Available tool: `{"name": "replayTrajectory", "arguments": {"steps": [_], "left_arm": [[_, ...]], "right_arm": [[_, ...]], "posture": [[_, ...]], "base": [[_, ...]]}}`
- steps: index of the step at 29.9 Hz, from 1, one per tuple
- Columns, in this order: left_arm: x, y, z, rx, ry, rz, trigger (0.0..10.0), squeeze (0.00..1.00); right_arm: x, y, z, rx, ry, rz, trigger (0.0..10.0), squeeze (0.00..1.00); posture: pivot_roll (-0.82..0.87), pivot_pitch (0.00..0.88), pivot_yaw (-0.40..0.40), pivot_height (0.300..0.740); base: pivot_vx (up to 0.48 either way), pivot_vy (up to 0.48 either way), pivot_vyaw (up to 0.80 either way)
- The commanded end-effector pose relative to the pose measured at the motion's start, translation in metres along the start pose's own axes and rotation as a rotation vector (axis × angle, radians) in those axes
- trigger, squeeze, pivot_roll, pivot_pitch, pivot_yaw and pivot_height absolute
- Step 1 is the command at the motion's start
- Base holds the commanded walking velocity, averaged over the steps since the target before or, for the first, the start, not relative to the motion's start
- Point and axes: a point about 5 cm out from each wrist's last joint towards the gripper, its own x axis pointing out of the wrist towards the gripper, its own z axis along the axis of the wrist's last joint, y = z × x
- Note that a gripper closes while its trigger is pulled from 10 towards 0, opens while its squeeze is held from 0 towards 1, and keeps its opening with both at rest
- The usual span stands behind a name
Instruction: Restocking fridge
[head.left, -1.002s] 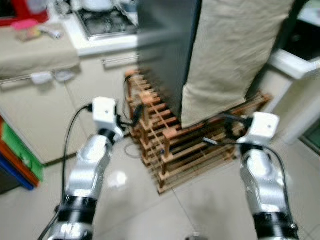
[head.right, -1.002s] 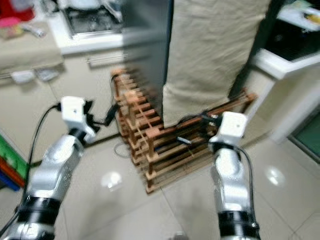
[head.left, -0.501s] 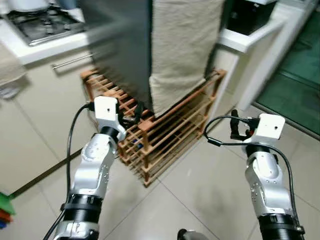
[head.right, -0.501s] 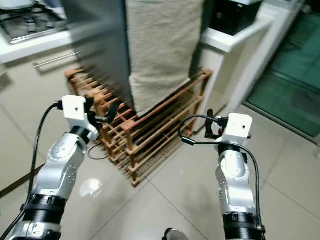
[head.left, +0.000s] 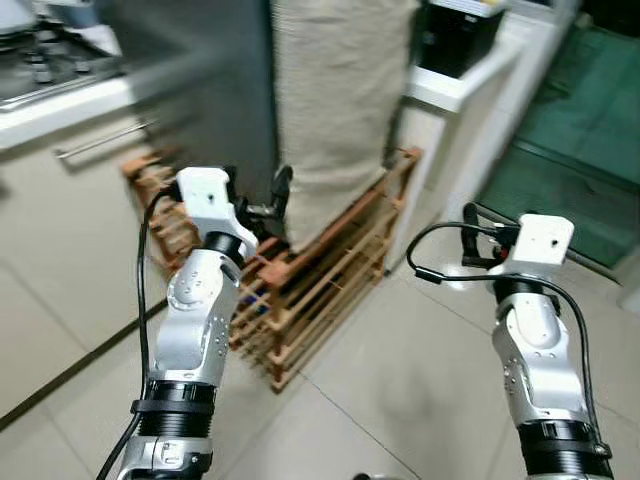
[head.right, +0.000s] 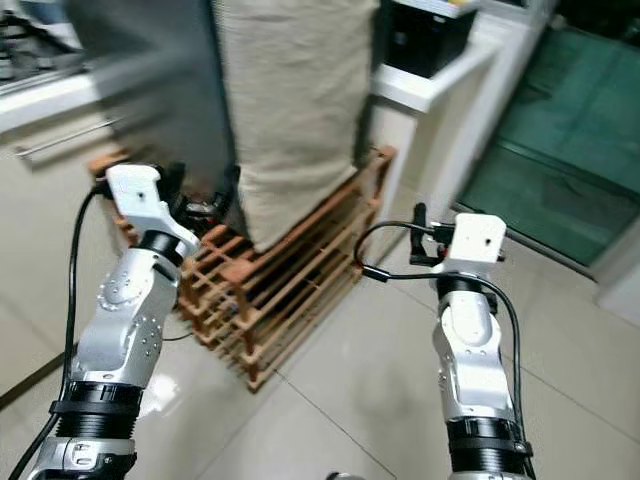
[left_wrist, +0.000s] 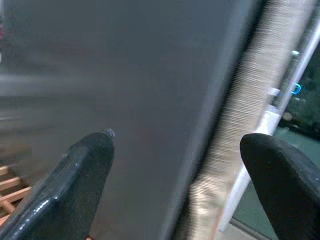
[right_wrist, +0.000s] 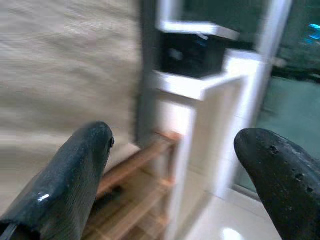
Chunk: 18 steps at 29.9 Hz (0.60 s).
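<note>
Fridge (head.left: 200, 90) stands closed ahead; approach step under way. Left gripper (left_wrist: 175, 165) and right gripper (right_wrist: 175, 165) spread, empty; door opening comes next.

1 fridge (head.left: 200, 90), 1 cloth (head.left: 335, 100), 1 wooden rack (head.left: 320, 280), 2 arms.

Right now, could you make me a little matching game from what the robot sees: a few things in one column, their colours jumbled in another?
Things:
1. rack
2. cloth
3. fridge
4. floor

Colours:
A. dark grey
B. reddish-brown wood
C. pale glossy tile
D. beige

Pairs: 1-B, 2-D, 3-A, 4-C
</note>
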Motion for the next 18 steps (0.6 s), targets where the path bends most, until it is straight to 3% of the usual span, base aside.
{"name": "replayTrajectory", "arguments": {"steps": [1, 6, 14, 18], "left_arm": [[0.001, -0.011, -0.004, -0.038, 0.017, -0.026, 10.0, 0.0], [-0.001, -0.019, -0.004, -0.02, 0.023, -0.073, 10.0, 0.0], [0.007, -0.019, -0.005, 0.05, 0.056, -0.085, 10.0, 0.0], [0.009, -0.022, -0.003, 0.025, 0.047, -0.131, 10.0, 0.0]], "right_arm": [[-0.002, -0.012, -0.001, -0.026, 0.005, -0.034, 10.0, 0.25], [-0.004, -0.015, -0.004, -0.033, 0.018, -0.035, 10.0, 0.25], [-0.005, -0.016, -0.006, -0.031, 0.03, -0.05, 10.0, 0.25], [-0.008, -0.017, -0.005, -0.04, 0.028, -0.045, 10.0, 0.25]], "posture": [[-0.08, 0.0, -0.004, 0.74], [-0.07, 0.0, -0.006, 0.74], [-0.08, 0.0, 0.001, 0.74], [-0.1, 0.0, 0.006, 0.74]], "base": [[0.0, 0.48, 0.0], [0.0, 0.48, 0.0], [0.0, 0.0, -0.8], [0.0, 0.0, -0.79]]}}
